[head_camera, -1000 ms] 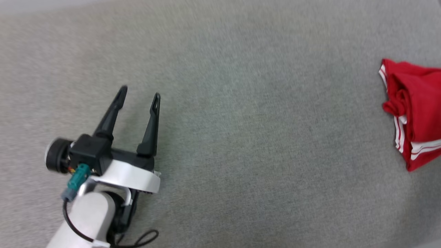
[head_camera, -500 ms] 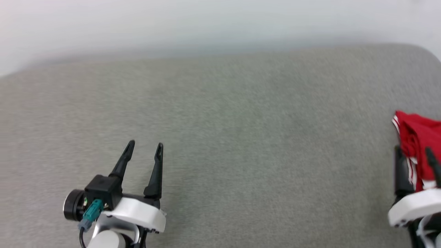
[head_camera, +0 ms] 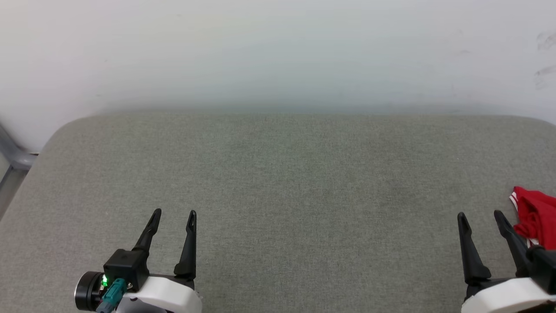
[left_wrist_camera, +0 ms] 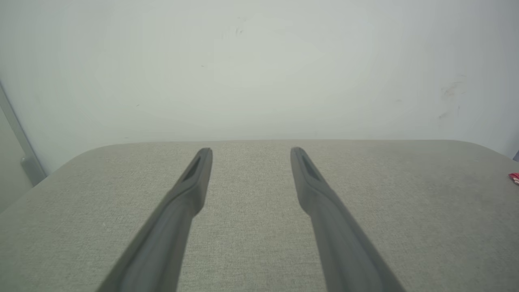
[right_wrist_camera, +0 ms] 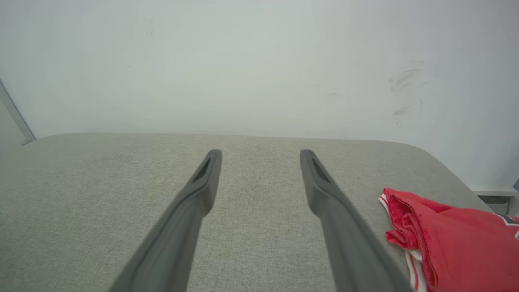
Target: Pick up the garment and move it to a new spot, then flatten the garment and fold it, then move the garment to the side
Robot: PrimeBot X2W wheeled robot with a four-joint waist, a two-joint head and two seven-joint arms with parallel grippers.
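One crumpled red garment [right_wrist_camera: 458, 243], round-cornered grey woven pad [head_camera: 278, 182], smooth pale wall [head_camera: 278, 52]

You'll see the garment [head_camera: 536, 219] at the head view's right edge, low down: a red bundle, bunched in soft folds, white stripes along one edge, lying on the grey fabric surface [head_camera: 278, 195] and cut off by the frame.

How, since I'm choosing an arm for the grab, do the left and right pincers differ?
The left pincer hangs over grey padding, far from the garment; the right pincer is close beside it. The left pincer sits lower left in the head view, the right pincer lower right. Both are open, empty, pointing toward the wall.
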